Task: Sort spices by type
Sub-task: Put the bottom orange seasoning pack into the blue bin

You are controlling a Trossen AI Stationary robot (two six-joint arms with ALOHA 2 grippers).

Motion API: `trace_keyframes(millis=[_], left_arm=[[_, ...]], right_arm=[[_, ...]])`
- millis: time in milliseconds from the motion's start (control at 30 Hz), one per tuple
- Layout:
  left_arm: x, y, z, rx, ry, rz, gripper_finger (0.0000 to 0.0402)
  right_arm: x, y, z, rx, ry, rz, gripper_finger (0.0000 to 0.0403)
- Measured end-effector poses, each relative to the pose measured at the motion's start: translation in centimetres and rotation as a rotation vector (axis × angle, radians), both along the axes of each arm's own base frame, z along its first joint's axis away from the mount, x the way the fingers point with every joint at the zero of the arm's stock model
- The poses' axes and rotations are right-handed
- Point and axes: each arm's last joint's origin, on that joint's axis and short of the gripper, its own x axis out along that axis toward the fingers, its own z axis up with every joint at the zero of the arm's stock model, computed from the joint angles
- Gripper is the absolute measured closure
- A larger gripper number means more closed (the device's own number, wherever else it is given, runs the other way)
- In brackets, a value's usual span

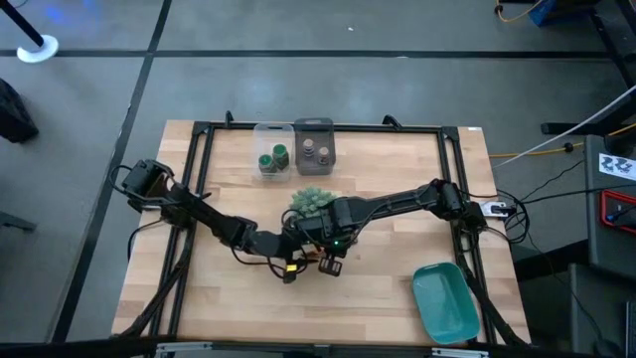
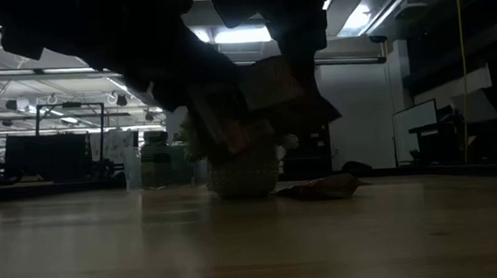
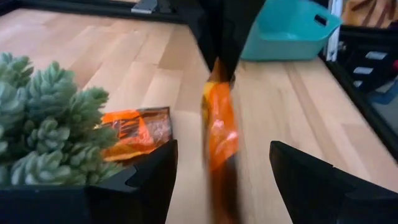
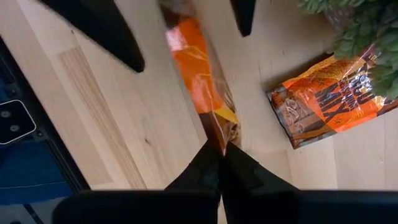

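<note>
The teal bin [image 1: 444,301] sits well apart from both grippers, at the table's near right corner; the high view shows nothing in it. Far beyond the grippers, at the back edge, 2 small trays stand side by side: the clear tray [image 1: 272,152] holds 2 green jars [image 1: 274,159], the grey tray [image 1: 316,145] holds 2 grey-brown jars [image 1: 316,152].

The right gripper [image 4: 221,149] is pinched closed on the end of an orange snack packet [image 4: 202,84], hanging between the left gripper's [image 3: 221,165] spread fingers. The wrist views show a second orange packet [image 4: 329,99] lying flat just beside the spiky green ball [image 3: 43,121].
</note>
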Motion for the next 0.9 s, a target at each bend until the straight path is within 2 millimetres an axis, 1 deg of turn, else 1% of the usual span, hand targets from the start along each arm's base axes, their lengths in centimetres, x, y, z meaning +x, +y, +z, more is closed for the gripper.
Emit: trace_keyframes(millis=[167,267,367,567,600,800,900], left_arm=[[-0.1,0.2,-0.3,0.015,0.038,0.004,0.0167],[-0.2,0.2,-0.5,0.019,0.052,0.005,0.0192],[-0.2,0.2,-0.5,0.017,0.051,0.005,0.0239],[-0.2,0.1,-0.5,0.016,0.052,0.002,0.036],[-0.2,0.1,-0.5,0.016,0.053,0.001,0.0371],[-0.2,0.1,-0.5,-0.027,0.053,0.014,0.0368],[-0.2,0.1,-0.4,-0.03,0.051,0.013,0.0367]], right_arm=[[0.2,0.0,0.0,0.004,-0.019,0.004,0.0398],[0.4,0.1,0.0,0.008,-0.04,0.012,0.0398],[0.5,0.1,0.1,0.01,-0.052,0.015,0.0398],[0.6,0.2,0.1,0.006,-0.076,0.062,0.0398],[0.6,0.2,0.1,0.006,-0.083,0.063,0.0398],[1.0,0.3,0.2,0.032,-0.124,0.066,0.0396],[1.1,0.4,0.2,0.08,-0.124,0.072,0.038]])
